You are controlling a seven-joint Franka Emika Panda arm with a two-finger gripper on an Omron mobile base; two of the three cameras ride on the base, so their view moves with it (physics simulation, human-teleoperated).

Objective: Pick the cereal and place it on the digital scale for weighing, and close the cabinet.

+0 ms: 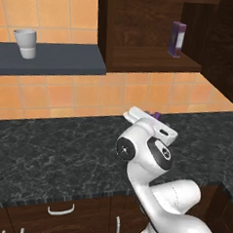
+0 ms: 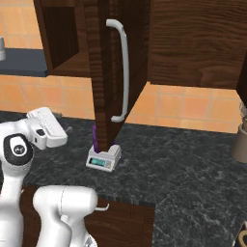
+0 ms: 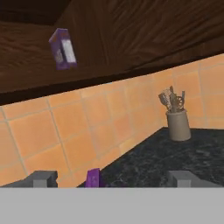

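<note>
Right base view shows the cereal [image 2: 95,137] standing upright on the digital scale [image 2: 103,158], a slim deep-purple box rising from the light-grey platform. The scale sits on the dark speckled table [image 2: 183,169], just in front of the lower edge of the open door of the cabinet [image 2: 108,72], whose long silver bar handle [image 2: 123,72] runs down the door's face. The door stands swung out toward the camera, partly hiding the cereal behind its edge.

From the hand view, the top of the cereal [image 3: 92,178] peeks up between the two dark fingertips [image 3: 43,178] of the pincer [image 3: 114,179], which is released, its jaws spread wide and apart from the box on both sides. Above, a purple box with a pale face [image 3: 62,49] stands on the cabinet shelf; the left base view shows it too [image 1: 177,39]. A grey utensil holder [image 3: 178,122] stands on the table by the orange tiled wall [image 3: 109,118].

Left base view has a white cup [image 1: 25,43] on a dark-grey wall shelf [image 1: 53,58], well apart from the cabinet.
</note>
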